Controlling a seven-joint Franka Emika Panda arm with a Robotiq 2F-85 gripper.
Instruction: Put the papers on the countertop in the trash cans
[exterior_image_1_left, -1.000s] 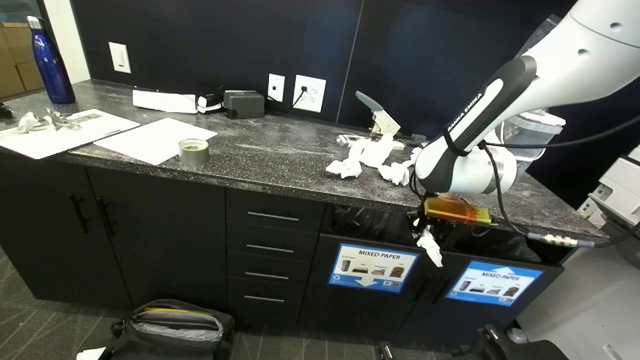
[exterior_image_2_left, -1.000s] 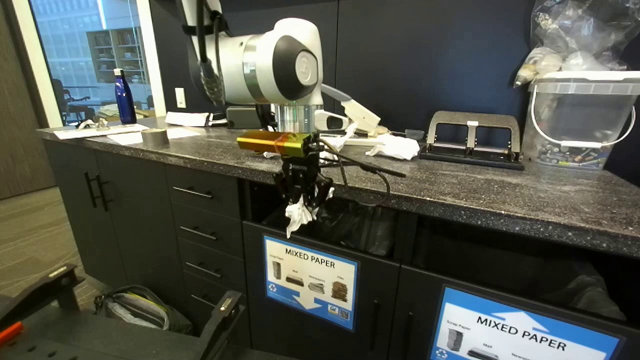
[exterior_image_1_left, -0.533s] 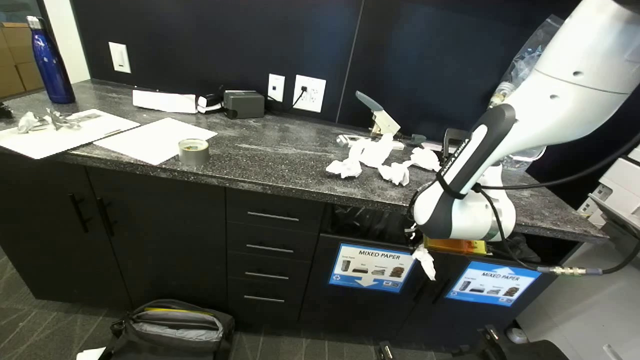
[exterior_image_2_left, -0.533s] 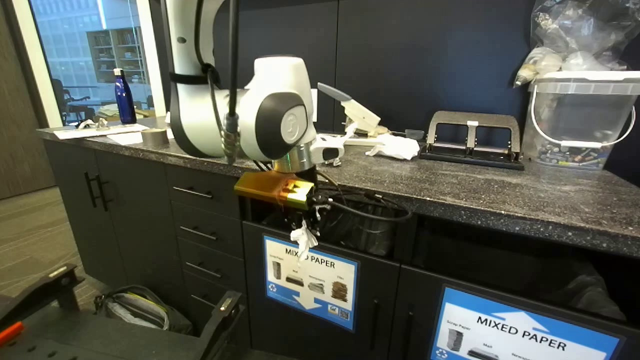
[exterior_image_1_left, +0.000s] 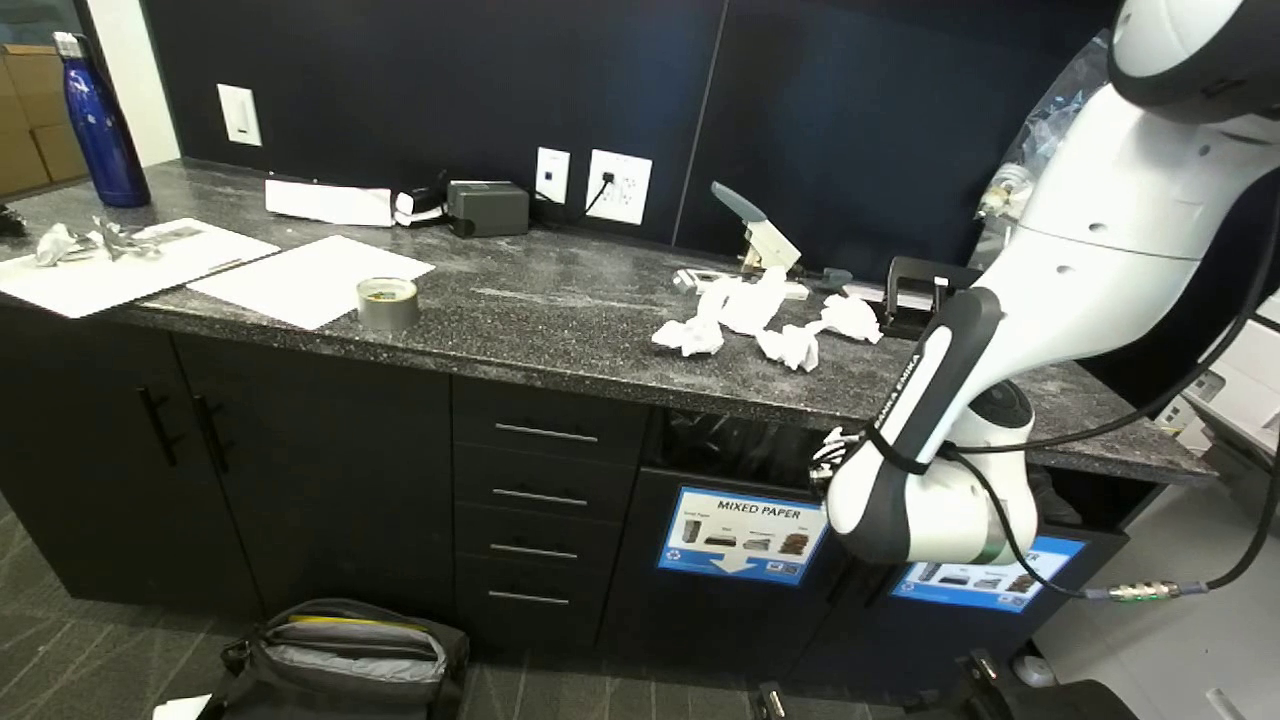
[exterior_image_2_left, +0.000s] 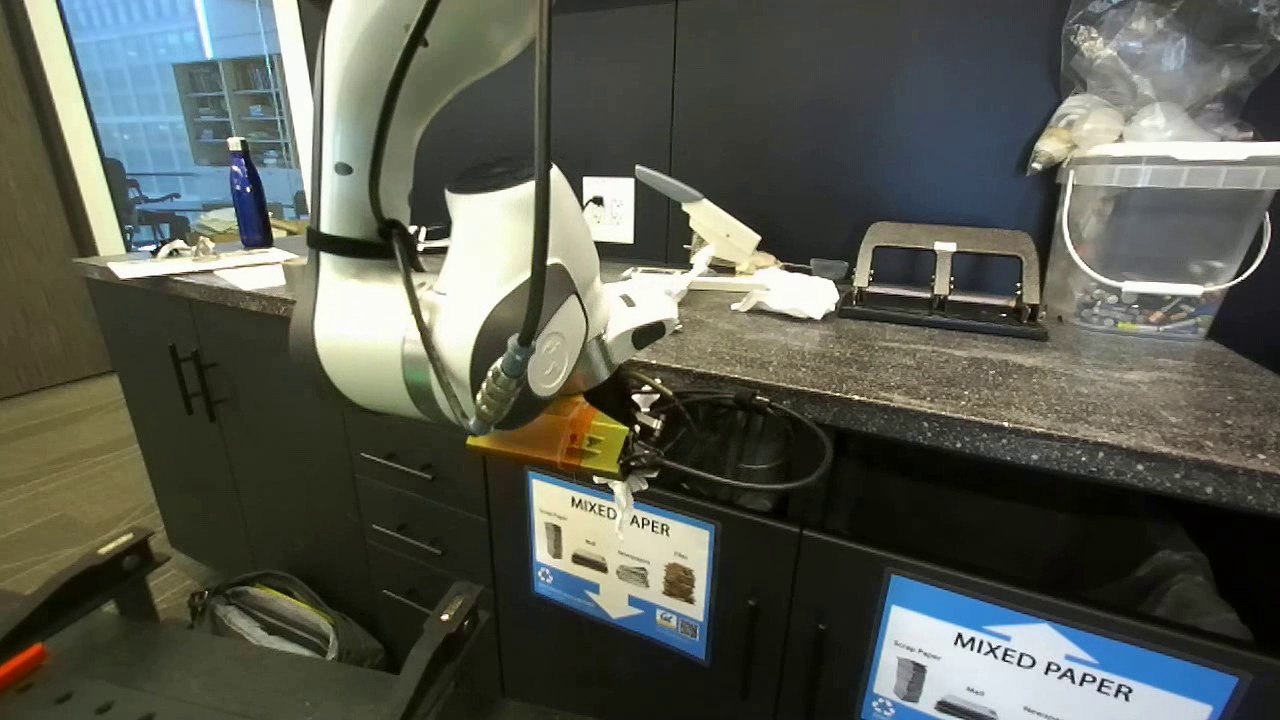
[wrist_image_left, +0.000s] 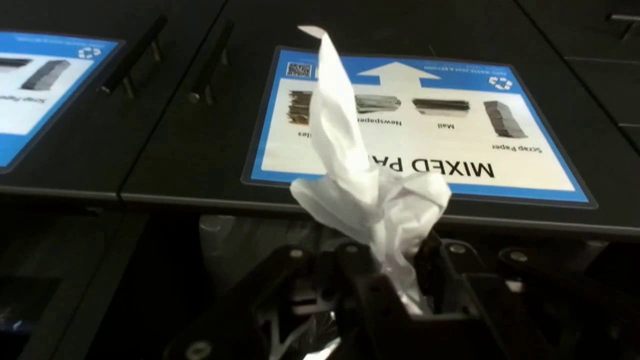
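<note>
One paper (wrist_image_left: 350, 192) in the hand (wrist_image_left: 400, 252), further wads (exterior_image_1_left: 755, 305) on the bench (exterior_image_1_left: 560, 300)

Hand: one, lower centre of the wrist view; clenched around the lower end of the paper.
Paper: white, twisted; free end toward the top of that frame, overlapping a MIXED PAPER label (wrist_image_left: 475, 135), which reads upside down there.
Wads: several, white, crumpled; clustered right of centre in an exterior view.
Trash cans (exterior_image_1_left: 720, 620): two, black-fronted, side by side, lower right of that frame; the arm (exterior_image_1_left: 1080, 270) covers part of the right one.
Also on the bench: blue bottle (exterior_image_1_left: 105, 130), upper left in both exterior views; hole punch (exterior_image_2_left: 945, 240) and clear bucket (exterior_image_2_left: 1150, 235), right in an exterior view.
</note>
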